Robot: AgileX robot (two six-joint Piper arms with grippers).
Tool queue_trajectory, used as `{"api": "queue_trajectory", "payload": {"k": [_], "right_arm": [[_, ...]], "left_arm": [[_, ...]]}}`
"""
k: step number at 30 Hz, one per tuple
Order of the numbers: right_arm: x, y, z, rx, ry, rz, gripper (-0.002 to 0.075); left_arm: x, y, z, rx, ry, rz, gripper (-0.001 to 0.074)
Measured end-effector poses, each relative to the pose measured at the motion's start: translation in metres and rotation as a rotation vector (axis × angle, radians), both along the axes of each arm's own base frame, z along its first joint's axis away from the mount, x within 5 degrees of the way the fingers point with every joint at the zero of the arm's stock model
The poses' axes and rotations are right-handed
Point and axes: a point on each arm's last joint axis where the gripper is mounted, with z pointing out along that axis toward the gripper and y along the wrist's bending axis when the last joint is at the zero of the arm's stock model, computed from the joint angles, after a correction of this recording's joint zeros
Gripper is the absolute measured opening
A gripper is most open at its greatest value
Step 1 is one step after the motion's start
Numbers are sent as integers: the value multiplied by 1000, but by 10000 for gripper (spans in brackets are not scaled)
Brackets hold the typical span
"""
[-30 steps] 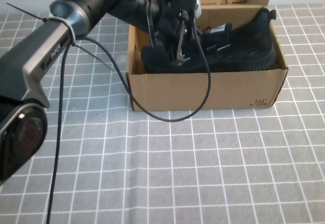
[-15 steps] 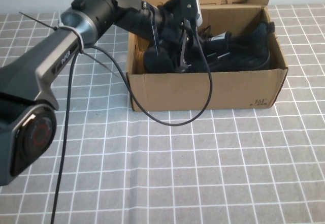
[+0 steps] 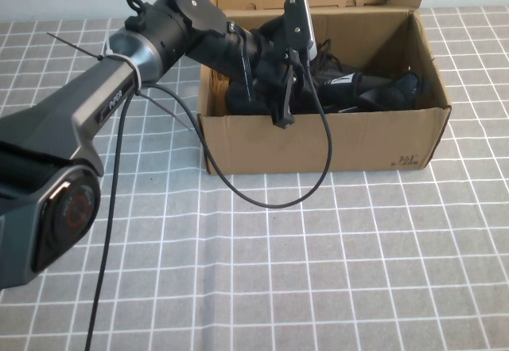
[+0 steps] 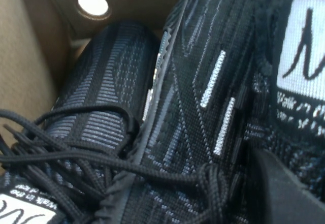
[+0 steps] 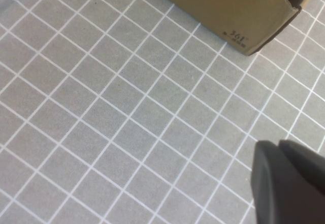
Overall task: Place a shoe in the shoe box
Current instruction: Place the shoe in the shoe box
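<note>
The left gripper, closed on the shoe, lowers it inside the box beside its twin, while the right gripper waits closed and empty above the table.

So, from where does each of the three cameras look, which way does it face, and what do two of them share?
High view: raised on the robot's side, facing down at the grey grid tablecloth and shoe box; the left arm reaches into it, left claw shut.
Left wrist view: inside the box, close on two black sneakers, laces and cardboard wall; a dark claw part shows.
Right wrist view: above the cloth, facing down; right claw shut, box corner visible.
Shared: high and right wrist views both show the box's printed corner mark.
</note>
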Motion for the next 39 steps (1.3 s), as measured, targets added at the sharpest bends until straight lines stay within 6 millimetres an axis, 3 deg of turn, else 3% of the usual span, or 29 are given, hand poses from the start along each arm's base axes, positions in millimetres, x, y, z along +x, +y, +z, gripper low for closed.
{"api": "queue_trajectory", "payload": {"k": [15, 27, 39], "right_arm": [[0, 0, 0, 5, 0, 1, -16], [0, 1, 0, 12, 3, 4, -16], [-1, 2, 0, 28, 11, 10, -16]], "left_arm": [[-1, -1, 1, -34, 101, 65, 18], [-1, -2, 20, -65, 140, 107, 18], [-2, 0, 7, -3, 172, 86, 18]]}}
